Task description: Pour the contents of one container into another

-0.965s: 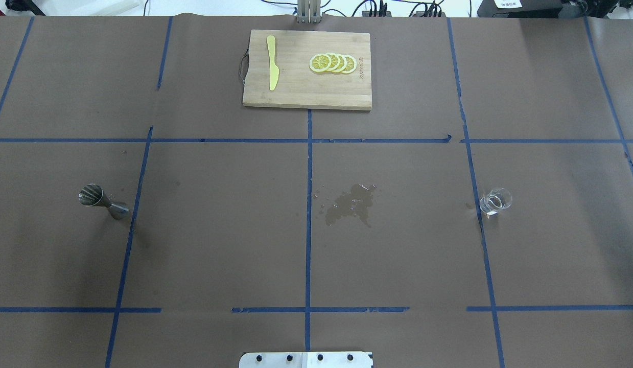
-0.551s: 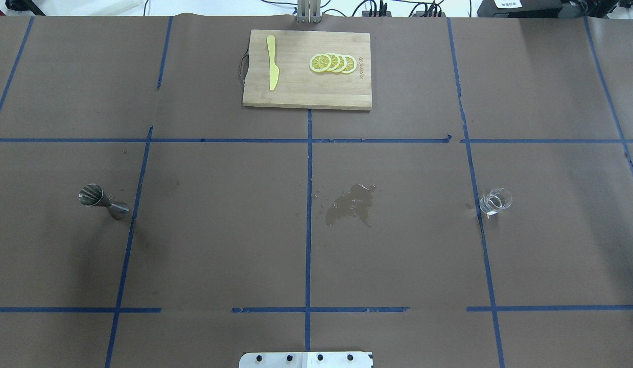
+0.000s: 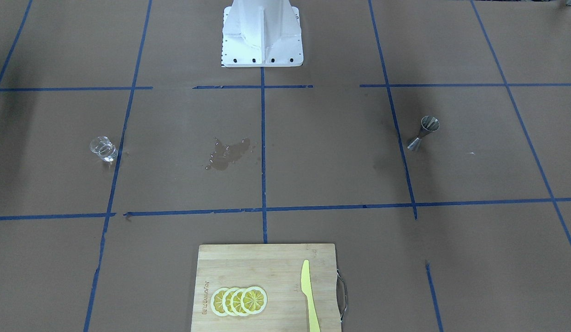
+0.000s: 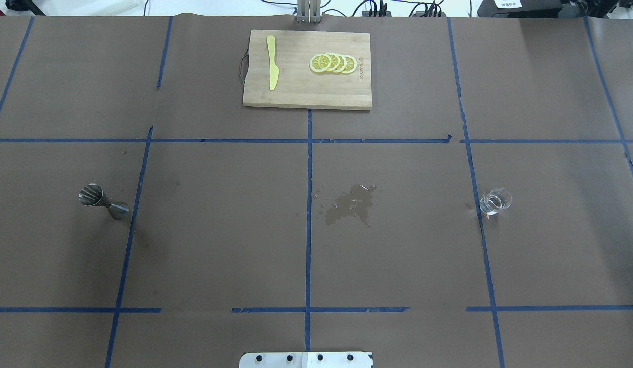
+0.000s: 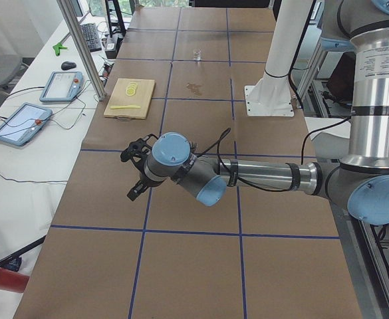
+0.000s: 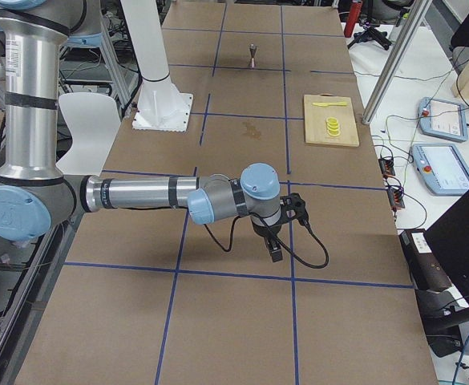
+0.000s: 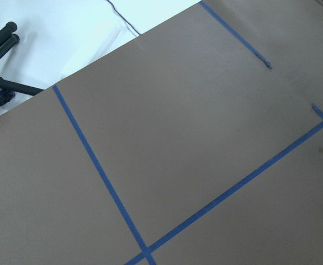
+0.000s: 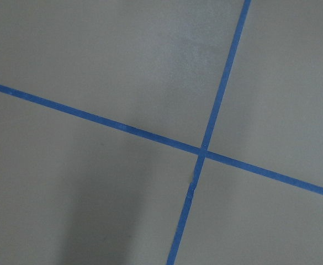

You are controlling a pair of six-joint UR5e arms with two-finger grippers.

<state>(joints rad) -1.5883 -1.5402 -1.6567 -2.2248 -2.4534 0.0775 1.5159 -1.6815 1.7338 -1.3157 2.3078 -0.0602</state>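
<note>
Your clear glass cup stood on the worktop's right, contents unclear, steel jigger upright well apart on the left, wet spill between them, left hand and right hand off beyond either end, open or closed you couldn't tell.

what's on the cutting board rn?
On the board: a yellow knife lying flat, and four lemon slices in an overlapping row. Only the slice nearest the knife shows whole; each of the others is partly covered by its neighbour.

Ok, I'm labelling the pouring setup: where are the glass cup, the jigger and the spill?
glass cup [image 4: 495, 202], overhead view, on its clear rounded body.
jigger [image 4: 107, 203], overhead view, on its narrow waist.
spill [image 4: 353, 203], overhead view, on the middle of the wet patch.
</note>
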